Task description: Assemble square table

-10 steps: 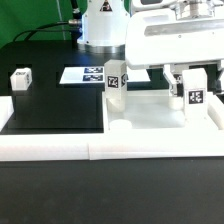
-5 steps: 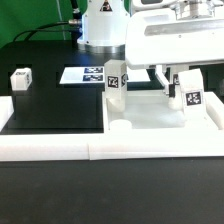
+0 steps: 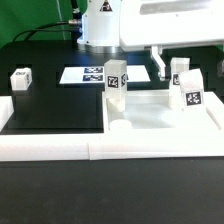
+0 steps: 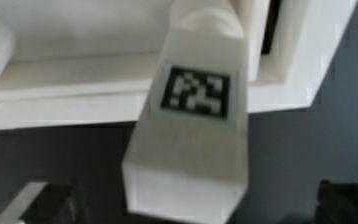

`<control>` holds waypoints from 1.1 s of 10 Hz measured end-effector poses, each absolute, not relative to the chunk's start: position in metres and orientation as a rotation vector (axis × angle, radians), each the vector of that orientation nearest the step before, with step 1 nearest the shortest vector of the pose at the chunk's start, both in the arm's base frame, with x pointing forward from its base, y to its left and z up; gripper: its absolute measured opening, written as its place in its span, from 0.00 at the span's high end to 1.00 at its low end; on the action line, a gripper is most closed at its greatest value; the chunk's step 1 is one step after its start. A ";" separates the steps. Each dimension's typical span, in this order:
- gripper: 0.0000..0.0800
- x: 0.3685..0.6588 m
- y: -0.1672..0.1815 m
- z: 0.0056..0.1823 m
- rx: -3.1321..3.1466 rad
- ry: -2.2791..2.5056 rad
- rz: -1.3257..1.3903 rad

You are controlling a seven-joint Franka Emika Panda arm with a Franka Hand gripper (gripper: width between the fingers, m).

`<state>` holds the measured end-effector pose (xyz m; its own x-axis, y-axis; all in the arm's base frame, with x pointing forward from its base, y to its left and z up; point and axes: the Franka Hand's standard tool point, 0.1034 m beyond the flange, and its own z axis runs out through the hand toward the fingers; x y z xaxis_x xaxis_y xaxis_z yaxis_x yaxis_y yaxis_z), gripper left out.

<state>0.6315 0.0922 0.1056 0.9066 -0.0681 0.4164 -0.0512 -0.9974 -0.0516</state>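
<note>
The square table's white slab (image 3: 150,118) lies flat at the exterior view's right, against the low white wall. Three tagged white legs are on it: one at the back left (image 3: 115,82), one leaning at the near right (image 3: 190,96) and one behind it (image 3: 180,70). A further leg (image 3: 20,78) lies loose on the black mat at the far left. My gripper (image 3: 180,60) hangs open just above the right-hand legs. In the wrist view a tagged leg (image 4: 197,100) is between my spread fingers (image 4: 51,203), with a gap on each side, and my gripper (image 4: 197,205) is touching nothing.
The low white border wall (image 3: 100,150) runs along the front and turns up both sides. The marker board (image 3: 85,73) lies flat on the black mat behind the slab's left corner. The arm's white base (image 3: 100,25) stands at the back.
My gripper has opened wide and lifted up off the right-hand leg, which now leans on the slab. The other parts have not moved.
</note>
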 end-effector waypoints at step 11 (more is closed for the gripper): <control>0.22 0.627 0.099 0.075 -3.073 0.235 0.157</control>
<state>0.6270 0.0986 0.0752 0.9832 -0.1489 -0.1058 -0.1546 -0.9868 -0.0478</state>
